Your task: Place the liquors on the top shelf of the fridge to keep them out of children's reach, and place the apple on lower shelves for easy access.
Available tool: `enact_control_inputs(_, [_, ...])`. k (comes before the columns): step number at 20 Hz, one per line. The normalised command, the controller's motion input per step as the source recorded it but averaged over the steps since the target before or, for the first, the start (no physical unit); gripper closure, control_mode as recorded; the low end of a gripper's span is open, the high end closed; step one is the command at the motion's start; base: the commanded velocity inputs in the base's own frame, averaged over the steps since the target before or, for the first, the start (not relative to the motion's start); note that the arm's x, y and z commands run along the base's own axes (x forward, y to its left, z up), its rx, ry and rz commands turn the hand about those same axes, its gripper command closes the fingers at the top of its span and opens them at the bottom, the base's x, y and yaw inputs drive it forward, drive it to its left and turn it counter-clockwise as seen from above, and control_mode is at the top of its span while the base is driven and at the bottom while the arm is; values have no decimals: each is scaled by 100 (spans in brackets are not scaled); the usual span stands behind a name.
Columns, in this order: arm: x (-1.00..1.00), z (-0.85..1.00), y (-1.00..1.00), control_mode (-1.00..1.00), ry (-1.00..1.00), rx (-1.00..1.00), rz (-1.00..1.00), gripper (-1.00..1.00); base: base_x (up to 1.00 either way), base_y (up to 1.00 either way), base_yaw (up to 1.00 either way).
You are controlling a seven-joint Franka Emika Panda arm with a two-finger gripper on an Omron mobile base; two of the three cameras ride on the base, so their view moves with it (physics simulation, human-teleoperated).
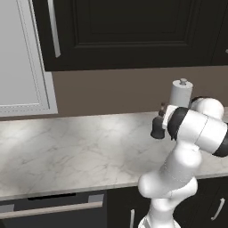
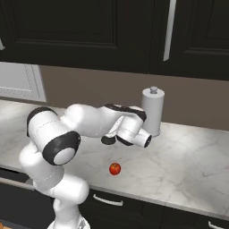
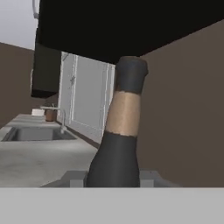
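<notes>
Gripper: the gripper [image 3: 113,179] was narrowed to a partial gap and clamped on the dark bottle [image 3: 118,131], one grey finger pad [image 3: 74,178] showing at each side of the bottle's lower body in the hand view.
Gripper, base views: the hand reached in sideways at counter height; from the left base view the dark bottle [image 1: 157,127] showed just beyond the wrist, and from the right base view its base [image 2: 108,140] peeked out under the forearm.
Bottle axis: the long axis ran upright, the neck pointing up toward the black cabinets [image 1: 129,31], the round body low.
Bottle look: dark body, tan band around the neck, dark cap on top.
Bottle to gripper: it stood squarely between the fingers, rising straight up the middle of the hand view, the grip being on the body below the tan band.
Bottle to paper towel roll: it was on the marble counter [image 1: 67,151], just in front of and to the left of the paper towel roll [image 1: 181,94] as the left base view saw it; whether its base touched the counter could not be told.
Apple: the apple [image 2: 115,168] lay on the counter nearer the front edge than the paper towel roll [image 2: 152,112], apart from the bottle and the hand.
Far background: a sink [image 3: 35,133] with a tap sat along the counter, well away from the paper towel roll.
</notes>
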Motion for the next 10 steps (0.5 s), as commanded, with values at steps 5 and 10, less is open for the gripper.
enact_control_inputs(5, [-100,96,23,-100,-1,-15,0,100,0,0,0])
enact_control_inputs(10, [-97,87,33,-100,3,-11,-5,100,0,0,0])
